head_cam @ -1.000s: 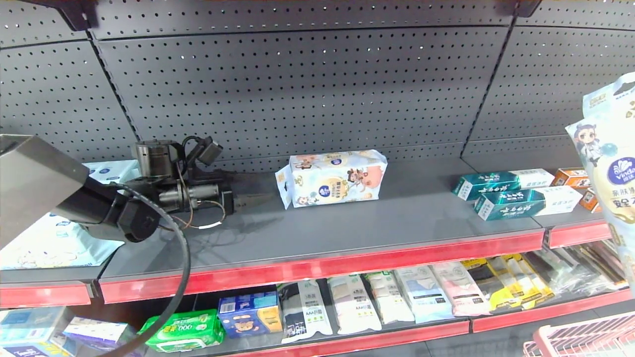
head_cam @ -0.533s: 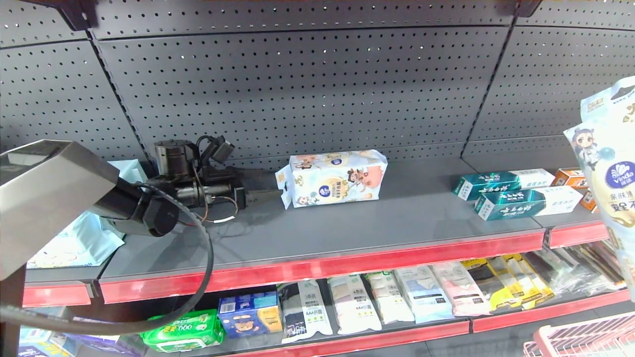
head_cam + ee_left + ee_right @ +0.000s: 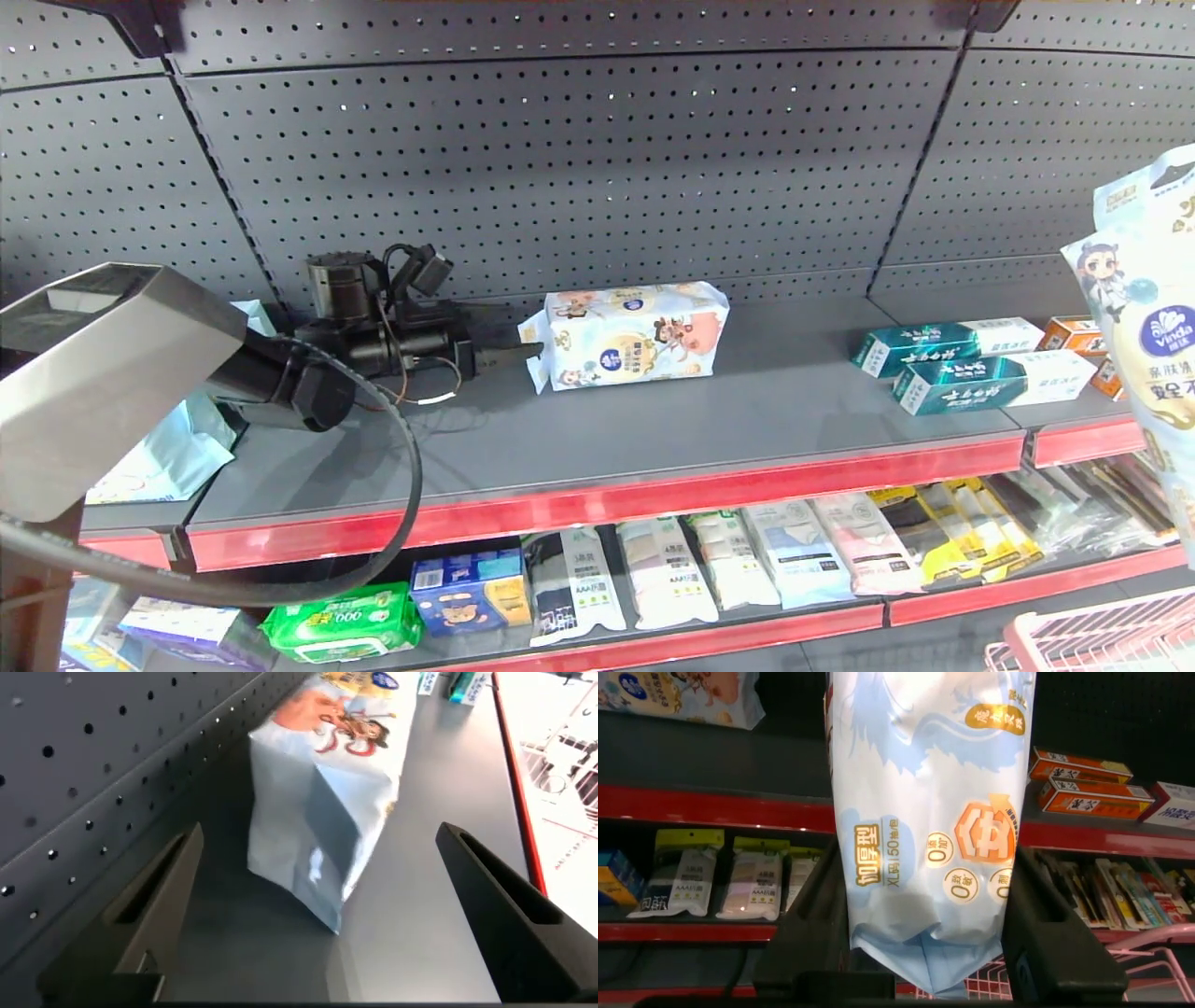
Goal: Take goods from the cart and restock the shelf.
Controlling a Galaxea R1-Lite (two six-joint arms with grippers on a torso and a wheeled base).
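A white tissue pack with cartoon print (image 3: 630,334) lies on the grey shelf (image 3: 597,439) near the pegboard back. My left gripper (image 3: 523,351) hovers low over the shelf at the pack's left end. In the left wrist view its fingers (image 3: 159,905) stand wide open, and the pack's end (image 3: 327,793) sits just ahead of the gap. My right gripper (image 3: 926,859) is shut on a second, larger tissue pack (image 3: 924,812), which hangs upright in front of the shelves. That held pack (image 3: 1150,317) is at the right edge of the head view.
Green-and-white toothpaste boxes (image 3: 971,369) and orange boxes (image 3: 1074,331) lie on the shelf's right part. Pale packs (image 3: 168,448) lie at the left. The lower shelf holds wipes and several flat packets (image 3: 653,569). A pink cart corner (image 3: 1102,635) is at bottom right.
My left arm has moved right along the shelf, bringing its open gripper up to the lying pack's left end. The held pack at right has barely shifted.
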